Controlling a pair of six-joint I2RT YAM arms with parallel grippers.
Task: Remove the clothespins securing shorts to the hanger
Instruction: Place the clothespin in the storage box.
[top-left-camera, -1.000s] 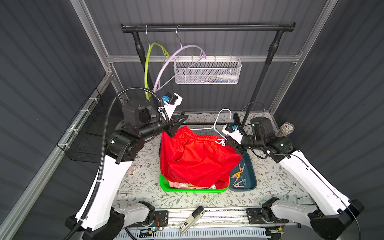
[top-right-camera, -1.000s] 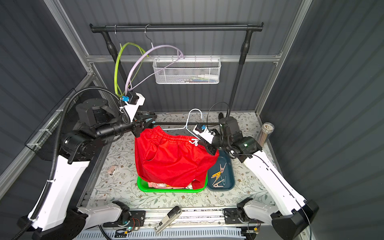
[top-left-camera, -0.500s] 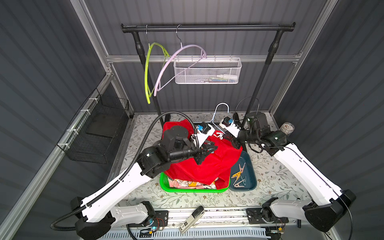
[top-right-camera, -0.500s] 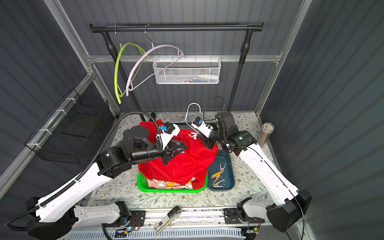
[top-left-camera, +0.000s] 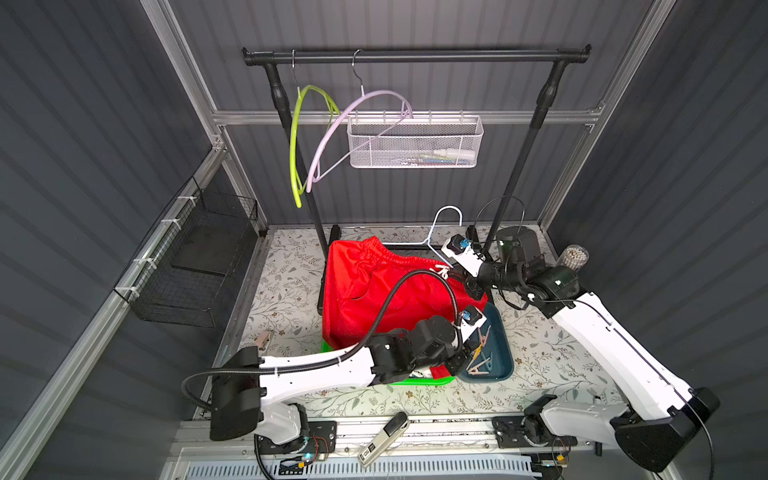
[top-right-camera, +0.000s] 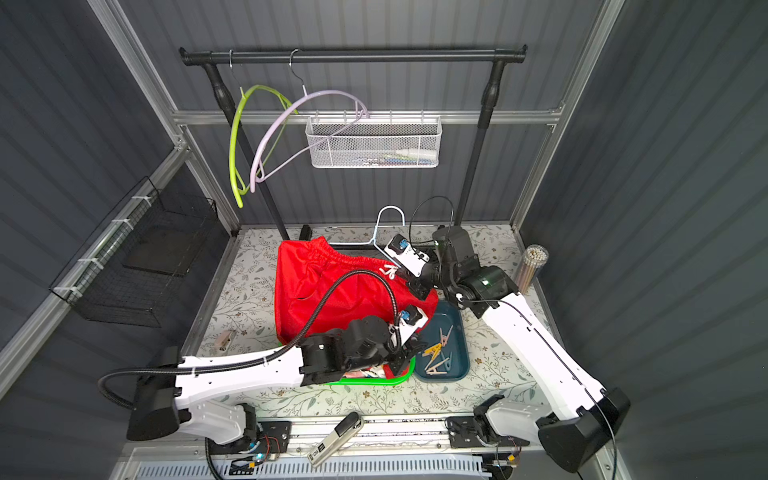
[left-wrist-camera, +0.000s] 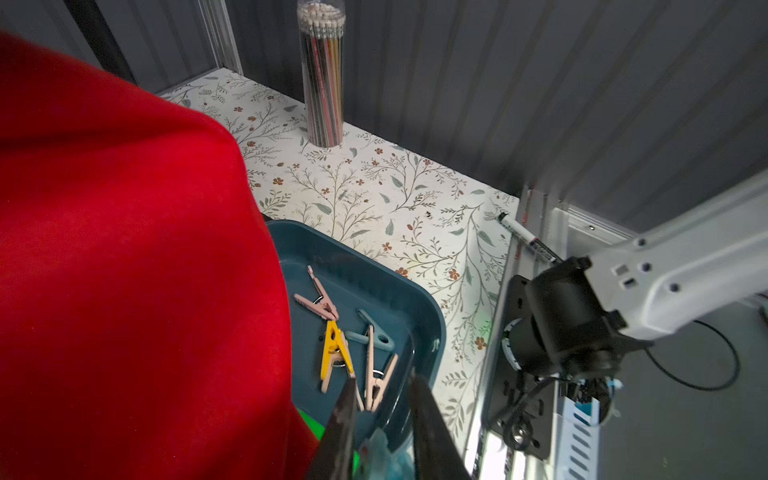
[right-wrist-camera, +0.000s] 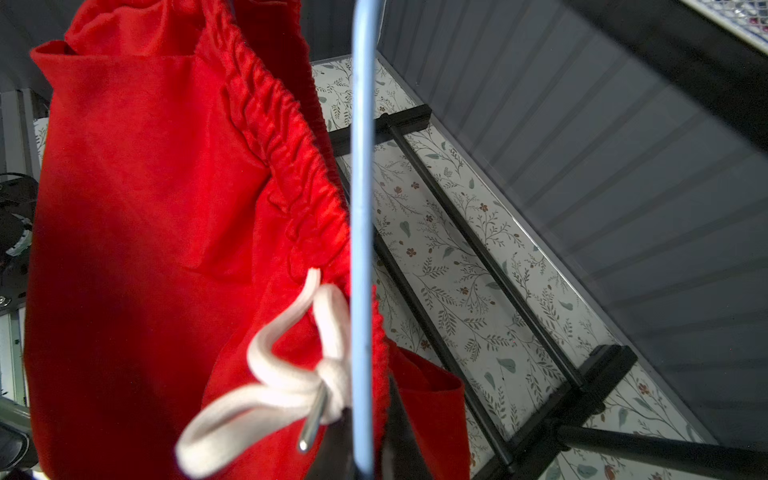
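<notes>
Hanging from the black rail at the left of our frame, a green hanger and a lilac hanger dangle beside a white mesh basket. Below them, we see the red shorts draped from high at the back down over the green bin.

The left gripper reaches across the bin's front to the near corner of the teal tray. Its fingers stand a little apart, pinching what we take to be a pale blue clothespin, blurred at the edge of the wrist view. Loose in the tray lie more clothespins: a yellow clothespin, a beige-pink clothespin touching its tip, and a light blue clothespin beside them.

Further right, the right gripper is clamped tight on the bar of the pale blue hanger, holding it up above the table with its hook toward the back wall. We find the shorts' gathered waistband lying against that bar, and the white drawstring dangling just beside the gripper's fingers.

At the far right a clear tube of pencils stands upright on the flowered table, well apart from the tray.
</notes>
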